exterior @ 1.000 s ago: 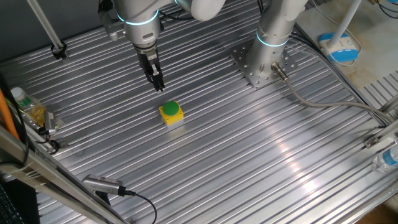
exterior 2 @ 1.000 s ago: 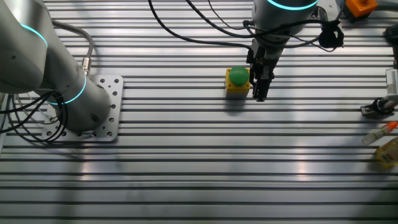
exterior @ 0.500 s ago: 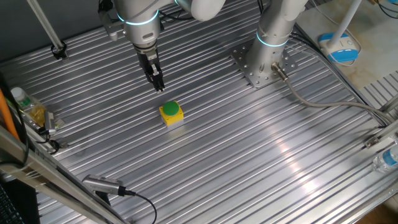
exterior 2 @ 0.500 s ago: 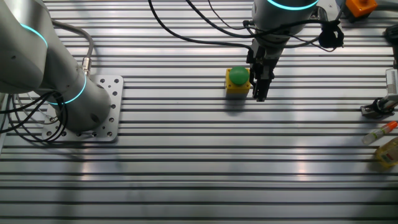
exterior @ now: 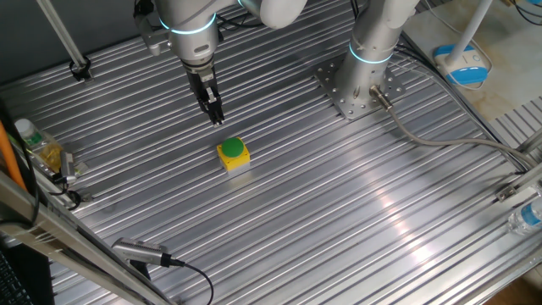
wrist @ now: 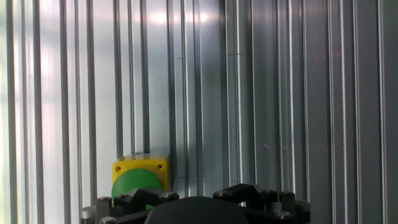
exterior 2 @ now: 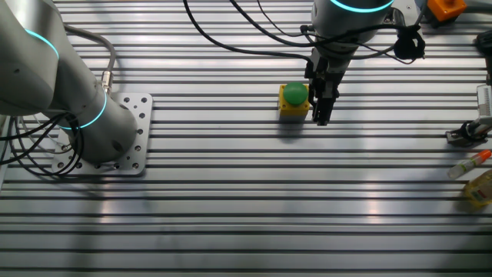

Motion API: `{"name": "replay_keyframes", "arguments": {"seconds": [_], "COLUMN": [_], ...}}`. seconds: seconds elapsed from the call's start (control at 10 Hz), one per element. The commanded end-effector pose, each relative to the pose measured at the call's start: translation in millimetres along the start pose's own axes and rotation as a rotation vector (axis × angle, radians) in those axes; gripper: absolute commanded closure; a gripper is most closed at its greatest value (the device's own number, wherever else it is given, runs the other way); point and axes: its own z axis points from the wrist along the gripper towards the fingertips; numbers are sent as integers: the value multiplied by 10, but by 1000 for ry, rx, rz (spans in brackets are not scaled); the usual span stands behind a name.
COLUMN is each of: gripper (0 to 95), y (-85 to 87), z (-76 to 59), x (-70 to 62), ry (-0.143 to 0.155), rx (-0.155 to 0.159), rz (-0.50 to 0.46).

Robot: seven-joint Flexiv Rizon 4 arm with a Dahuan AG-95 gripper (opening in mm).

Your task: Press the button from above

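One fixed view showed the button [exterior: 232, 149], a green cap on a yellow box with a pale base, standing alone on the ribbed metal table [exterior: 339, 203]. The gripper [exterior: 216, 116] hung above the table just beyond the button, its dark fingers pointing down, not touching the cap. A second arm's bolted base plate [exterior: 351, 89] lay well apart from the button, toward the far right.

The other fixed view caught the gripper [exterior 2: 323, 117] just beside the button [exterior 2: 294, 95], its tip level with the box's edge but off to one side rather than over the cap. No gap or contact between the fingertips could be made out, so whether the fingers were parted or closed could not be told.

Hand view looked straight down the ribs, with the button [wrist: 138, 182] low and left of centre and partly hidden by the hand's own housing; the fingertips showed along the bottom edge.

Judging by its look, the box was small, light and rigid, likely to skid on the smooth ribs if pushed sideways. The cap's flat centre seemed the right place to bear down, squarely from above, once the fingers were brought over it.
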Motion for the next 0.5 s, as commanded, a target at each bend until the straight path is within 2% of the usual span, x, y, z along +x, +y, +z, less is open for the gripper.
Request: {"name": "replay_keyframes", "arguments": {"seconds": [0.1, 0.5], "gripper": [950, 950], "y": [0, 0], "z": [0, 0], "x": [0, 0], "ry": [-69, -68], "rx": [-37, -31], "rz": [-219, -222]}}
